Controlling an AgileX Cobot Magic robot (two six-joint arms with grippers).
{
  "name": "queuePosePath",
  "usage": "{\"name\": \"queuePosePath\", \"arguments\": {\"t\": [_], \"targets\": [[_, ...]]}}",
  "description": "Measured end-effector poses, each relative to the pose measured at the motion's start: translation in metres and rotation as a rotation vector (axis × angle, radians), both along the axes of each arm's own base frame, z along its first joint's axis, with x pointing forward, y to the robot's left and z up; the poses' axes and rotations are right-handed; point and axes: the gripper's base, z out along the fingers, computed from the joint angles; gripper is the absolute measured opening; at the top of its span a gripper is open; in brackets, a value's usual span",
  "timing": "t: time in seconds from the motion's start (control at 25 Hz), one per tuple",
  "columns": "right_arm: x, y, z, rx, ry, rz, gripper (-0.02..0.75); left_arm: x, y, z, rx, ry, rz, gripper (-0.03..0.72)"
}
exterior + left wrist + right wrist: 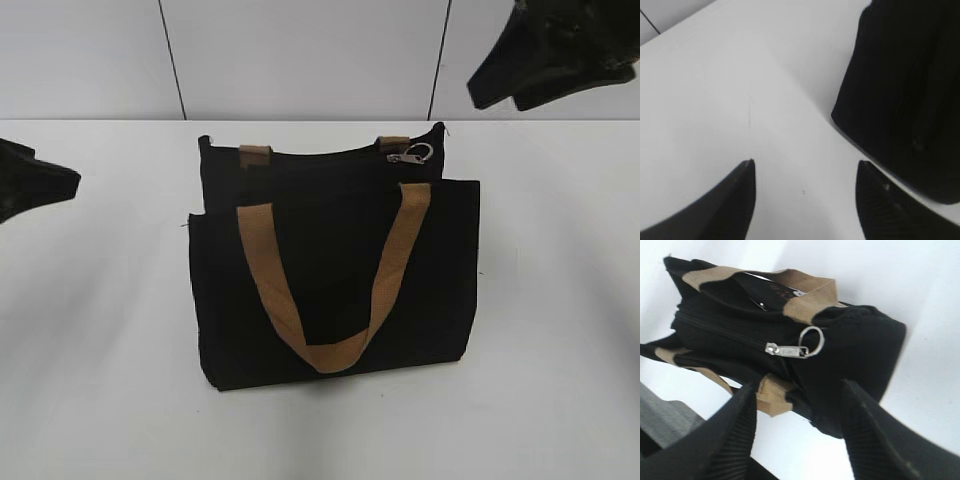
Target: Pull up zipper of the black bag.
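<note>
The black bag (330,270) stands upright mid-table, a tan handle (330,290) hanging over its front. The zipper runs along its top edge, and its silver pull with a ring (412,155) sits at the right end. In the right wrist view the pull (792,349) lies on the zip line above my open right gripper (800,390), which hovers clear of the bag (850,355). The right gripper shows at the exterior view's upper right (500,90). My left gripper (804,162) is open and empty over bare table, the bag's corner (905,100) to its right. It also shows at the exterior's left edge (60,180).
The white table (100,350) spreads around the bag. A white panelled wall (300,50) with dark seams stands behind.
</note>
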Motion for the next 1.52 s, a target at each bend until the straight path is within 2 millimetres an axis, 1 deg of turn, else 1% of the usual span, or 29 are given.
{"name": "queuePosePath", "arguments": {"t": [0.12,0.24,0.32,0.44,0.6,0.72,0.84,0.92,1.0,1.08,1.12,1.2,1.32,1.44,1.52], "targets": [[-0.01,-0.01,0.011,-0.116,-0.068,0.005,0.421,-0.008,0.0,0.019,-0.111,0.021,0.095,0.475],[-0.022,-0.024,0.024,-0.256,-0.135,-0.012,0.422,-0.013,-0.001,0.041,-0.194,0.11,0.154,0.443],[-0.031,-0.034,0.033,-0.354,-0.183,-0.033,0.422,-0.014,0.001,0.057,-0.185,0.189,0.187,0.433],[-0.044,-0.047,0.046,-0.458,-0.212,-0.098,0.422,-0.016,0.008,0.08,-0.141,0.285,0.293,0.428],[-0.064,-0.057,0.063,-0.482,-0.233,-0.201,0.422,-0.022,0.022,0.104,-0.053,0.358,0.448,0.421],[-0.083,-0.06,0.076,-0.47,-0.262,-0.228,0.422,-0.03,0.033,0.109,0.029,0.392,0.554,0.392],[-0.104,-0.063,0.09,-0.456,-0.303,-0.244,0.422,-0.044,0.039,0.112,0.069,0.39,0.593,0.374],[-0.119,-0.065,0.098,-0.446,-0.335,-0.254,0.422,-0.057,0.039,0.112,0.051,0.365,0.594,0.37],[-0.135,-0.068,0.101,-0.437,-0.368,-0.263,0.422,-0.073,0.038,0.111,0.0,0.325,0.584,0.37],[-0.151,-0.069,0.09,-0.426,-0.362,-0.259,0.422,-0.091,0.036,0.104,-0.052,0.295,0.572,0.368],[-0.16,-0.07,0.084,-0.427,-0.366,-0.256,0.422,-0.104,0.036,0.103,-0.075,0.263,0.567,0.368],[-0.182,-0.072,0.066,-0.417,-0.369,-0.253,0.422,-0.125,0.036,0.095,-0.099,0.234,0.562,0.368],[-0.202,-0.074,0.035,-0.397,-0.358,-0.245,0.422,-0.148,0.037,0.081,-0.113,0.209,0.558,0.375],[-0.222,-0.075,0.003,-0.385,-0.328,-0.235,0.422,-0.171,0.036,0.067,-0.146,0.183,0.546,0.42],[-0.234,-0.076,-0.016,-0.382,-0.312,-0.231,0.422,-0.182,0.036,0.057,-0.159,0.177,0.54,0.456]]}}
